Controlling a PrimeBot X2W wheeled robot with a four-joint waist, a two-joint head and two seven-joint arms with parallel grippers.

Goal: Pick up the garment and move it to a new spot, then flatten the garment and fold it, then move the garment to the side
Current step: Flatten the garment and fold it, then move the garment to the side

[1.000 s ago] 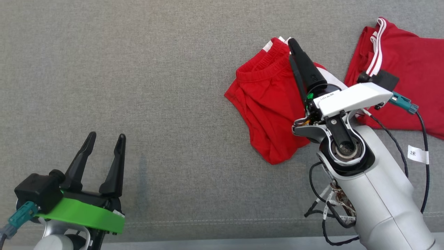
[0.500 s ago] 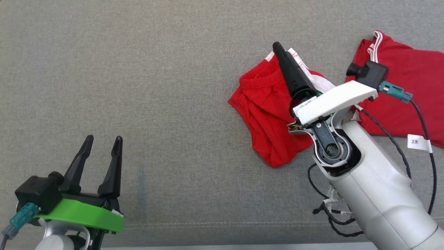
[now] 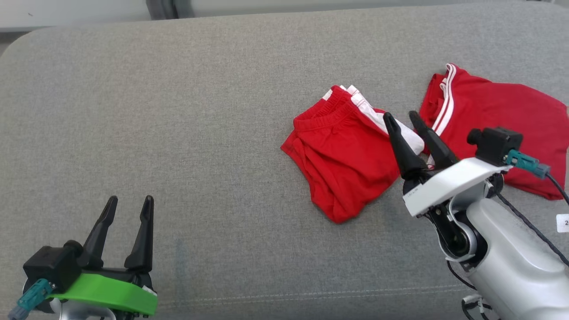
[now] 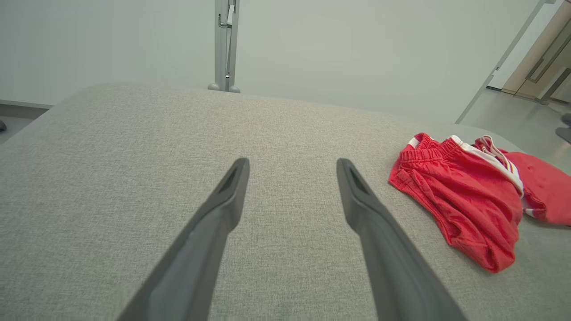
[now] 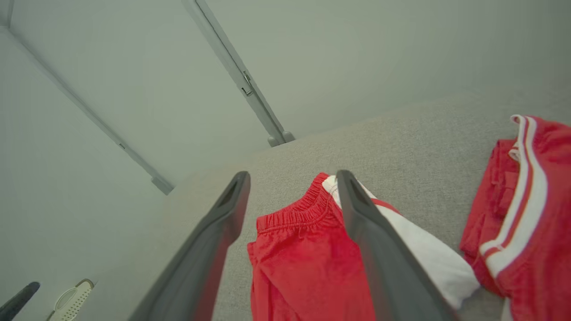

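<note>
The shorts (image 3: 344, 173) lie folded right of centre in the head view, red with a white side band (image 3: 400, 133), waistband toward the upper edge, one corner pointing to the bottom of the frame. They rest flat on the grey cushion (image 3: 178, 111). In the left wrist view the shorts (image 4: 459, 209) sit at the right edge; in the right wrist view the shorts (image 5: 303, 258) fill the lower middle, between and behind the two fingers.

Just beside them, further right, lies a second red garment (image 3: 493, 133) with white stripes, its left edge meeting the shorts' right corner. It shows too at the right of both wrist views (image 4: 542, 187) (image 5: 526, 214).

The right gripper (image 3: 399, 114) is at the shorts' right edge, fingers spread, its tips over the white band and the gap beside it. Nothing is between the fingers; whether the tips touch the cloth cannot be told. A teal plug (image 3: 526, 163) sticks out of its wrist.

The left gripper (image 3: 131, 198) is at the lower left, well apart from both garments, fingers spread and empty over bare cushion.
</note>
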